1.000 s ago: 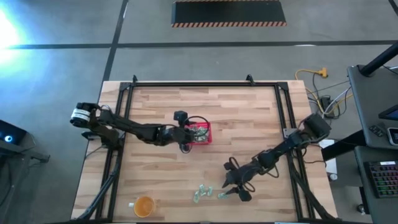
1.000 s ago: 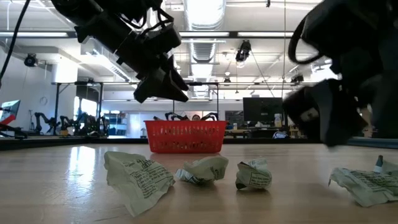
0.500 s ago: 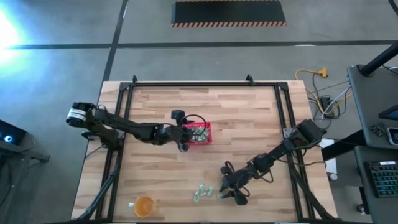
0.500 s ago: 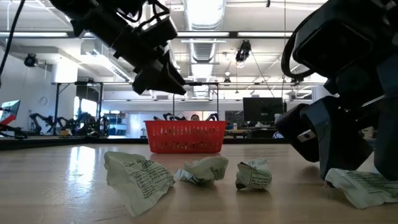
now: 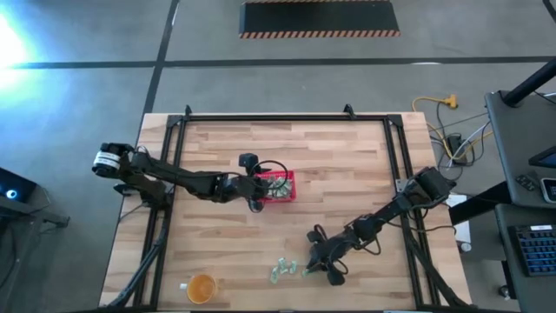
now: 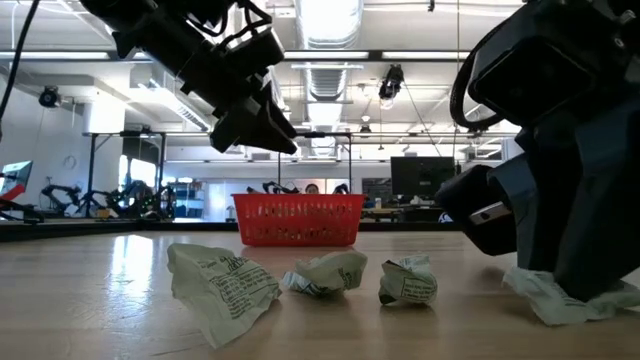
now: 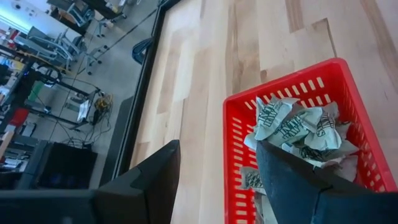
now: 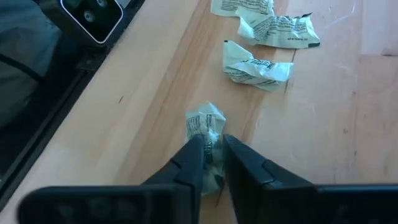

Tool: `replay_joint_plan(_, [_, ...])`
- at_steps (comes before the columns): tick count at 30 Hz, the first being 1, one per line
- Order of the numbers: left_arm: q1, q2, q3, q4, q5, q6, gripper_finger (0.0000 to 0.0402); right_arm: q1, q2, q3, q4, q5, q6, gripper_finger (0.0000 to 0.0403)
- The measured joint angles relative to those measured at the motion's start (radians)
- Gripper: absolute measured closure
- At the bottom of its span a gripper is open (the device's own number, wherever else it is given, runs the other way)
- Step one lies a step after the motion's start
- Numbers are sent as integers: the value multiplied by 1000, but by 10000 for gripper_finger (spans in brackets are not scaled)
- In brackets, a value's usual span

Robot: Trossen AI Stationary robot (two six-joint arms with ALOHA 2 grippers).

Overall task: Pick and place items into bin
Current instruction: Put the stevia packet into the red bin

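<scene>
My two arms are dark, jointed, with black cables looped along them. My left arm point(image 5: 165, 178) has a white band at its base.

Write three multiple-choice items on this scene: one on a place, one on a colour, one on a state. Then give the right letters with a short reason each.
1. Where is the left gripper?
A. over the orange cup
B. at the red basket's edge
C. off the table

2. What colour is the basket?
A. blue
B. red
C. black

3. What is the right gripper doing?
A. closing on a packet on the table
B. hanging wide open above the basket
C. holding the cup

Answers:
1 B: the high view shows it beside the basket near mid-table, and its wrist view looks down at the basket's rim.
2 B: its meshed walls are red in the low view too.
3 A: the right wrist view shows the fingers pinched close on a crumpled packet that lies on the wooden table, apart from three loose packets.
</scene>
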State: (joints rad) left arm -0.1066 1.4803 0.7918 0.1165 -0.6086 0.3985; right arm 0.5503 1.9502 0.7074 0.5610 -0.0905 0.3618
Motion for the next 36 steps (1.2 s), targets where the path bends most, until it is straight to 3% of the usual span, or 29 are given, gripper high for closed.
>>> replay_joint_plan(4, [0, 0, 0, 0, 0, 0, 207, 0, -13, -1, -7, 1, -27, 387])
replay_joint_plan(13, [-1, 1, 2, 2, 0, 0, 207, 3, -99, -8, -94, 45, -119, 394])
replay_joint_plan(16, [-7, -9, 3, -1, 0, 0, 207, 1, -152, -3, -163, 178, -187, 394])
replay_joint_plan(22, [-34, -64, 4, -56, -2, -1, 207, -10, -245, 1, -215, 598, -385, 394])
replay_joint_plan(25, [-51, -98, 3, -101, -1, -21, 207, -39, -271, 1, -206, 720, -484, 394])
replay_joint_plan(32, [-77, -180, 2, -172, -1, -87, 207, -211, -284, 3, -152, 740, -534, 394])
replay_joint_plan(36, [-90, -219, 1, -237, 5, -124, 207, -325, -269, 3, -116, 662, -536, 394])
